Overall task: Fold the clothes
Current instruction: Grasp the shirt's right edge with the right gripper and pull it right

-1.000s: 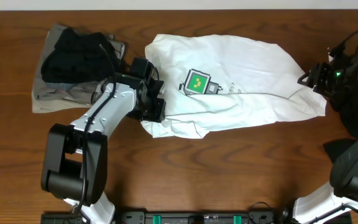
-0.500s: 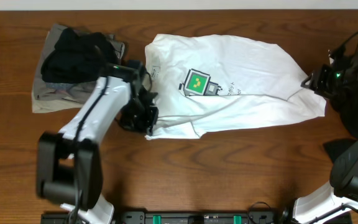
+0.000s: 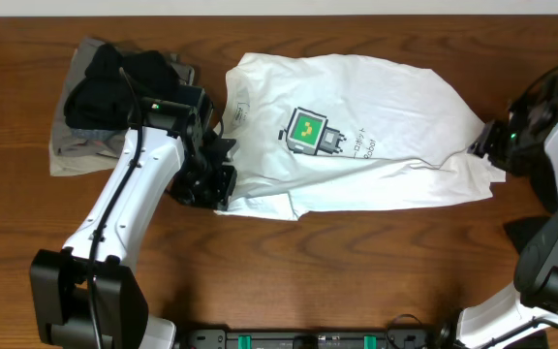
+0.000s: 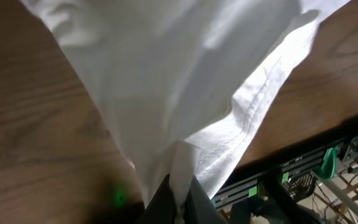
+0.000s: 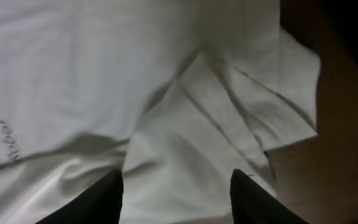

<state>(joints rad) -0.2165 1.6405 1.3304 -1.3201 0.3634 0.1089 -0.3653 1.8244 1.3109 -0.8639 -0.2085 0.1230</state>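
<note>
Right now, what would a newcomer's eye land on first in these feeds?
The white T-shirt with its green robot print sprawls across the middle of the table. The left gripper is shut on its front-left corner; the right gripper stands open over its right corner. A pile of black and grey garments sits far left.

Work surface under me: dark brown wood-grain table (image 3: 356, 262), grain running left to right, with a faint sheen in my left wrist view. Pale strip (image 3: 260, 6) along its far edge; wall or floor, I cannot tell. Near edge: black rail (image 3: 289, 339) carrying green clips (image 3: 244, 341). Lighting even, shadows soft.
</note>
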